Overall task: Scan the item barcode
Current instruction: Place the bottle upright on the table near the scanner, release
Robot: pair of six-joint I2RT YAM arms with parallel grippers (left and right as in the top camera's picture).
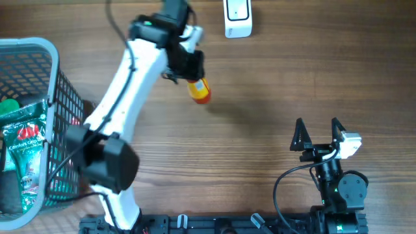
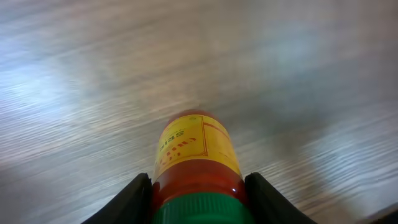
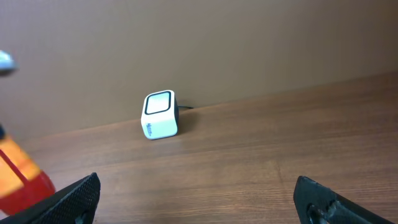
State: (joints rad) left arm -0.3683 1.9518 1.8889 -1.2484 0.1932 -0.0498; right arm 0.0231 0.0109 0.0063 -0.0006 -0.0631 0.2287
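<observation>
A red sauce bottle [image 1: 199,90] with a yellow label and green cap is held above the table near the back, with my left gripper [image 1: 188,73] shut on it. In the left wrist view the bottle [image 2: 196,158] points away from the camera, clamped at its neck between both black fingers [image 2: 133,199]. No barcode shows on it. The white scanner [image 1: 237,19] stands at the table's far edge, right of the bottle, and shows as a small cube [image 3: 160,115] in the right wrist view. My right gripper [image 1: 318,140] rests open near the front right, nothing between its fingers.
A grey wire basket [image 1: 39,78] at the left edge holds a green packet [image 1: 26,156] and other goods. The left arm [image 1: 123,97] stretches diagonally from the front base to the bottle. The bottle's edge [image 3: 18,177] shows at the right wrist view's left side.
</observation>
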